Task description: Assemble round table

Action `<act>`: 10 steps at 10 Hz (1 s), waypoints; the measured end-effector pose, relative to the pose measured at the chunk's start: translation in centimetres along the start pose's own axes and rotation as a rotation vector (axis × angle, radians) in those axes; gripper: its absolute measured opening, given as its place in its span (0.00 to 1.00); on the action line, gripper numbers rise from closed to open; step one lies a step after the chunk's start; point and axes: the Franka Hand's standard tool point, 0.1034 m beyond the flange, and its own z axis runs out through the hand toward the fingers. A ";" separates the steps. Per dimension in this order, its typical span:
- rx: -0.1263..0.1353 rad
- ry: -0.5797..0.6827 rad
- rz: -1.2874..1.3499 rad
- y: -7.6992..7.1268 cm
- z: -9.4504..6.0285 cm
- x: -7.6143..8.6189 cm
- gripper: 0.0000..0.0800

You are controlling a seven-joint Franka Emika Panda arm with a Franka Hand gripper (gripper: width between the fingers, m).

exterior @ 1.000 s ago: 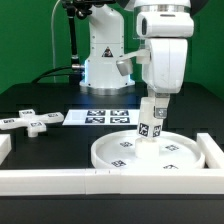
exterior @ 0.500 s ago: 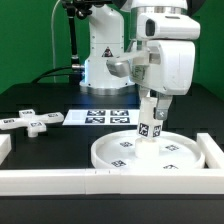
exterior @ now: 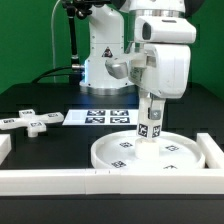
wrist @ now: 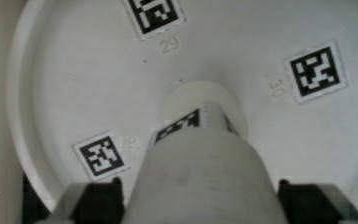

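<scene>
The large white disc [exterior: 150,152] lies flat on the black table at the exterior view's right, tags facing up. My gripper [exterior: 152,117] is shut on the short cylinder leg [exterior: 147,128] and holds it upright with its lower end at the disc's middle. In the wrist view the leg [wrist: 202,150] runs between my dark fingers [wrist: 98,198] down to the disc [wrist: 87,80], whose tags show around it. The cross-shaped piece [exterior: 31,121] lies on the table at the exterior view's left, far from my gripper.
Long white border bars [exterior: 60,181] run along the front edge and up the right side [exterior: 211,150], close to the disc. The marker board [exterior: 100,118] lies flat behind the disc. The robot base [exterior: 102,60] stands at the back.
The wrist and gripper body have turned a little about the upright leg. The leg, the disc and the cross-shaped piece stay where they were.
</scene>
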 end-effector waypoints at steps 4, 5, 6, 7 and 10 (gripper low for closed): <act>0.041 0.004 0.359 -0.5 0.1 -0.8 0.52; 0.047 0.003 0.466 -0.5 0.1 -0.5 0.52; 0.045 0.002 0.557 -0.5 0.1 -0.1 0.52; 0.024 0.010 0.612 -0.2 0.0 0.4 0.52; 0.029 0.008 0.800 -0.3 0.1 0.4 0.52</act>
